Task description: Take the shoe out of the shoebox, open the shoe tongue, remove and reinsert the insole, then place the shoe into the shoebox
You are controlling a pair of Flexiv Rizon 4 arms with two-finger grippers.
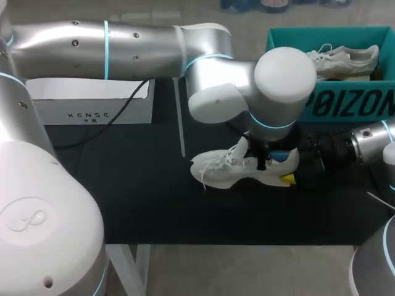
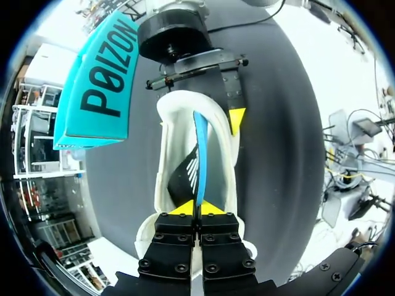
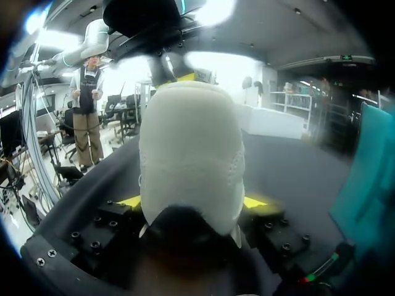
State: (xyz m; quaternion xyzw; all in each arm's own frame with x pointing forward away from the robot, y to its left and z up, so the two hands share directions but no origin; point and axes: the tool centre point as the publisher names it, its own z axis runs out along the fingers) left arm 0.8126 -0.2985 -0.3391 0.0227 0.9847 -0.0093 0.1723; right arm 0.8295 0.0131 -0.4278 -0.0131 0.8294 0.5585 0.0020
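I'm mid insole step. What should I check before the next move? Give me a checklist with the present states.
1. Left hand shut on the blue insole: ok.
2. Right hand clamps the heel of the shoe from both sides: ok.
3. Insole lying flat inside the shoe: not ok, it stands on edge in the opening.
4. Shoe on the table, outside the shoebox: ok.
5. Room in the shoebox: cannot tell; a second shoe lies in it.

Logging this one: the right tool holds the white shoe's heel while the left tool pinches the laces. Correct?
Not quite. The left tool pinches the blue insole standing inside the shoe, not the laces; the left wrist view shows it. The right tool does hold the white shoe's heel.
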